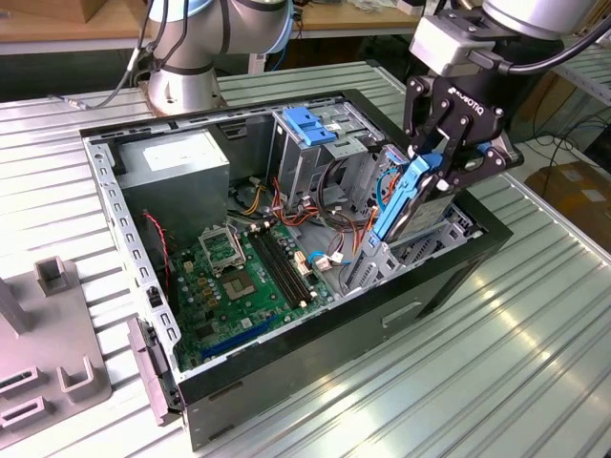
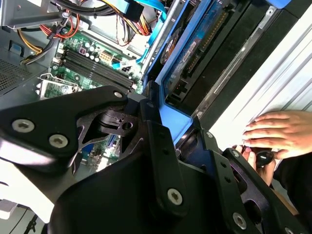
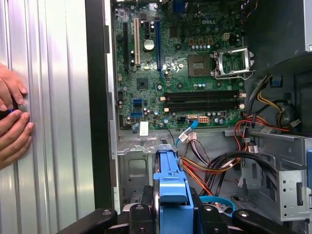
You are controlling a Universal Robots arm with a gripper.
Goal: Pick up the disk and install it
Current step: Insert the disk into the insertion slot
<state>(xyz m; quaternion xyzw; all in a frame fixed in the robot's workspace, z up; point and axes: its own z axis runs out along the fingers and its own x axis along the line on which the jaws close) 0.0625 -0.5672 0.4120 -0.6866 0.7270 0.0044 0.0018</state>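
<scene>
Your gripper (image 1: 431, 164) is clamped on the disk (image 1: 399, 202), which hangs steeply tilted, 1 blue rail uppermost, over the drive bay (image 1: 420, 251). Its lower edge looks near the orange cables (image 3: 195, 165), though I can't tell if they touch. A skewed descent could snag them or jam the rails on the bay wall.

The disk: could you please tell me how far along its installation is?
Pickup looks done: the gripper is shut on the disk, which is lifted clear. In hand: the disk hangs tilted over the open case, with its lower end dipping inside at the exterior view's right. Left: it is not yet seated flat, and I cannot tell whether its lower end has entered a bay.
</scene>
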